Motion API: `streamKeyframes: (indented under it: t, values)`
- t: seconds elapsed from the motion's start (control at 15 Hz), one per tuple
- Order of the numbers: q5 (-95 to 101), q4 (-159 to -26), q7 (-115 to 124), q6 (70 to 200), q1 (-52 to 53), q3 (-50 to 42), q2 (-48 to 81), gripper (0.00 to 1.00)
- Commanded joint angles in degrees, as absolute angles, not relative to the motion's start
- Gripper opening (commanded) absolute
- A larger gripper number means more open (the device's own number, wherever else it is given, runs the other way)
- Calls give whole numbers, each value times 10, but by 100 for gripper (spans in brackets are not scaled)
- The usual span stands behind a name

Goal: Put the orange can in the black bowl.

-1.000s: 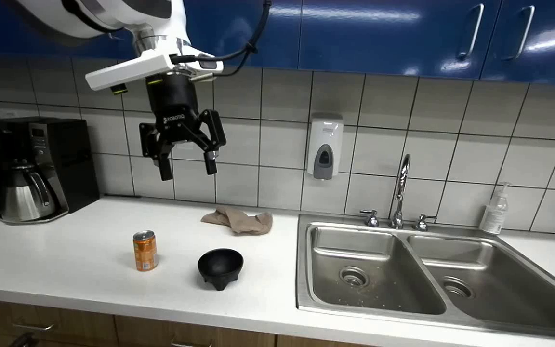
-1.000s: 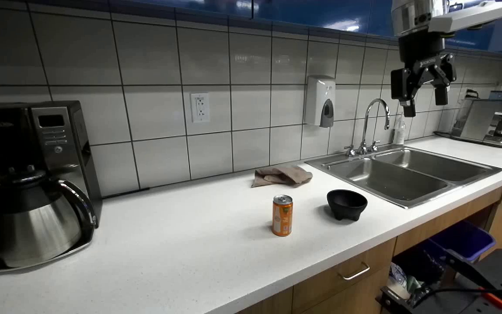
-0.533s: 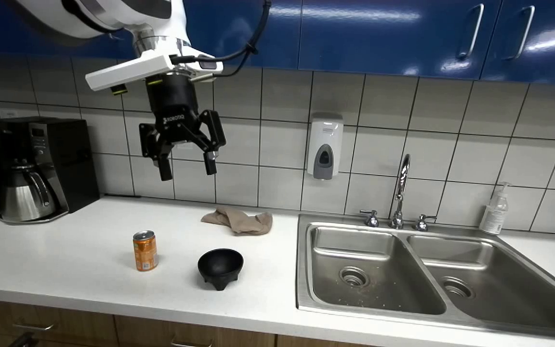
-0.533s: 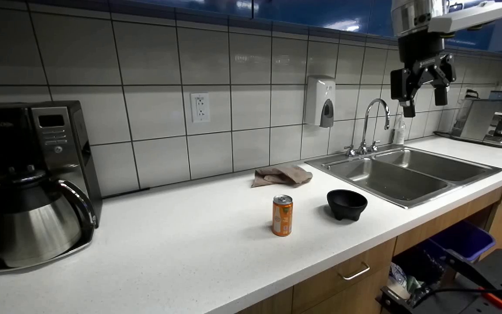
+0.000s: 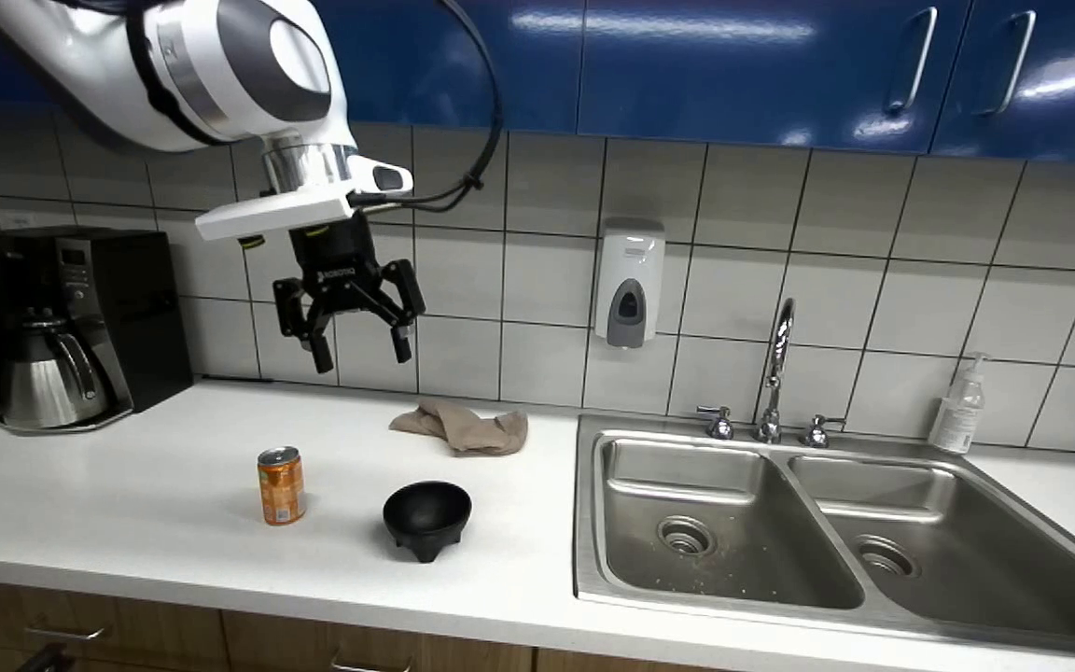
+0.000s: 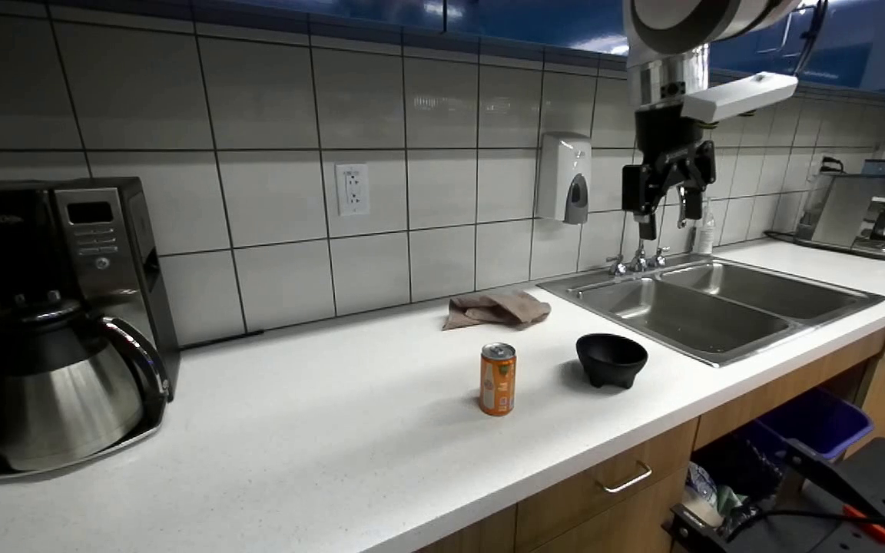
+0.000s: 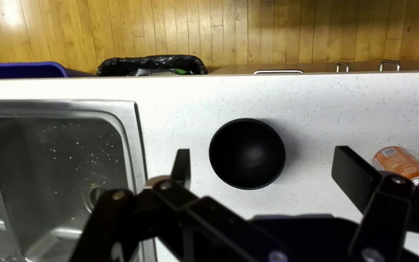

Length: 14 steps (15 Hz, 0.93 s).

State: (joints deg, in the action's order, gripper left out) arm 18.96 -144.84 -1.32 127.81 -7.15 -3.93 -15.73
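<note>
The orange can (image 5: pixel 282 487) stands upright on the white counter, as also shown in an exterior view (image 6: pixel 498 381). In the wrist view the can (image 7: pixel 402 162) is at the right edge, partly hidden by a finger. The black bowl (image 5: pixel 426 518) stands beside it, nearer the sink, and also shows in an exterior view (image 6: pixel 611 359). It looks empty in the wrist view (image 7: pixel 247 154). My gripper (image 5: pixel 363 358) is open and empty, high above the counter, apart from both things. It also shows in an exterior view (image 6: pixel 670 223) and the wrist view (image 7: pixel 263 154).
A brown cloth (image 5: pixel 463 429) lies behind the bowl by the tiled wall. The steel sink (image 5: pixel 584 523) with its faucet (image 5: pixel 776 364) is beside the bowl. A coffee maker (image 6: pixel 66 330) stands at the counter's far end. A soap dispenser (image 5: pixel 629 285) hangs on the wall.
My gripper has come down and, in an exterior view, moved left toward the can and bowl. It stays open. The can and bowl have not moved.
</note>
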Motion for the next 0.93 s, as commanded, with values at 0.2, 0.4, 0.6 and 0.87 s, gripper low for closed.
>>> streamKeyframes:
  t: [0.2,0.4,0.6,0.87]
  values:
    - [179,-1404,21,1307,-29,-6,-57,100]
    - [165,-1385,39,1294,-11,3,-27,100]
    - [141,-1374,45,1299,3,9,1,100]
    - [118,-1360,66,1308,22,19,39,100]
